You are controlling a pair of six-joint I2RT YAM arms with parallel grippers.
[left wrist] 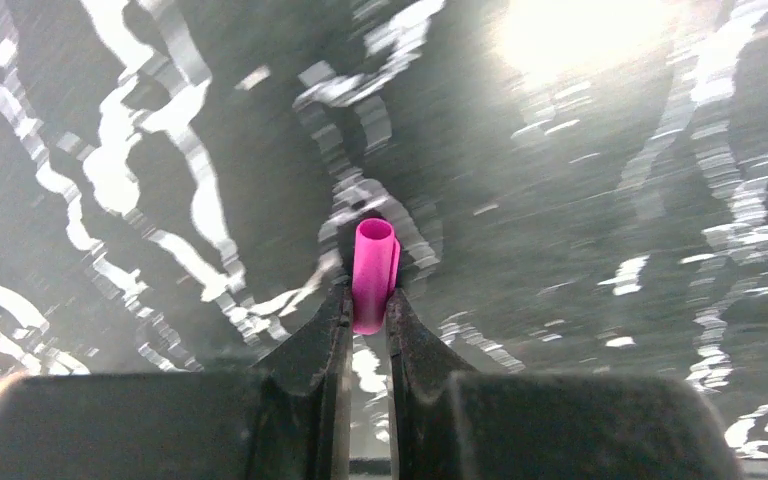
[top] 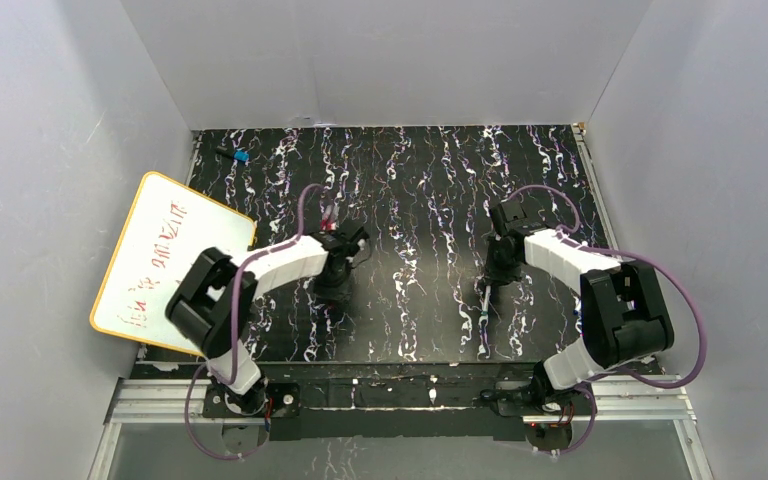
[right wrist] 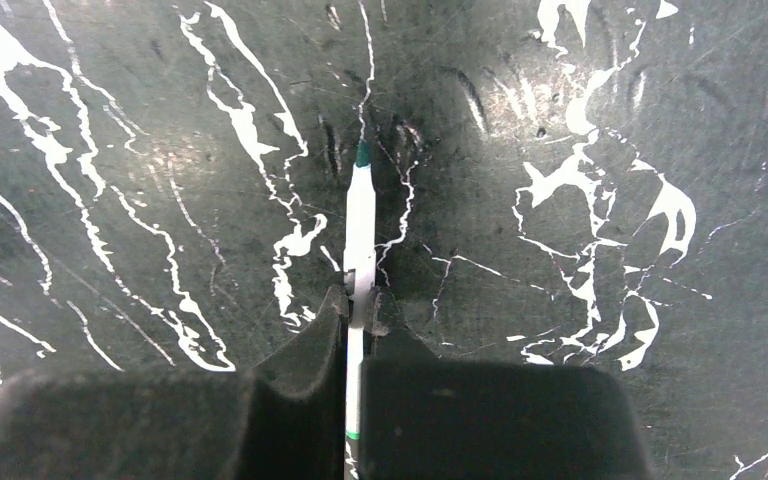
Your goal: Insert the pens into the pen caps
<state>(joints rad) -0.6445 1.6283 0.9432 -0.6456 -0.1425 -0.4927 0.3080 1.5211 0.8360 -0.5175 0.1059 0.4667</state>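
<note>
In the left wrist view my left gripper [left wrist: 370,296] is shut on the magenta pen cap [left wrist: 374,262], which sticks out past the fingertips with its open end away from me. In the top view this gripper [top: 338,258] is left of centre over the mat. My right gripper [right wrist: 358,298] is shut on a thin white pen [right wrist: 360,215] with a dark green tip pointing forward, close above the mat. In the top view that gripper [top: 501,270] is right of centre and the pen [top: 485,305] trails toward the near edge. I see no greyish cap and only part of a second pen, beside my right arm.
A black mat with white streaks [top: 410,200] covers the table. A whiteboard with an orange rim [top: 165,262] leans at the left edge. A short black object with a blue tip [top: 237,155] lies at the far left corner. White walls enclose three sides.
</note>
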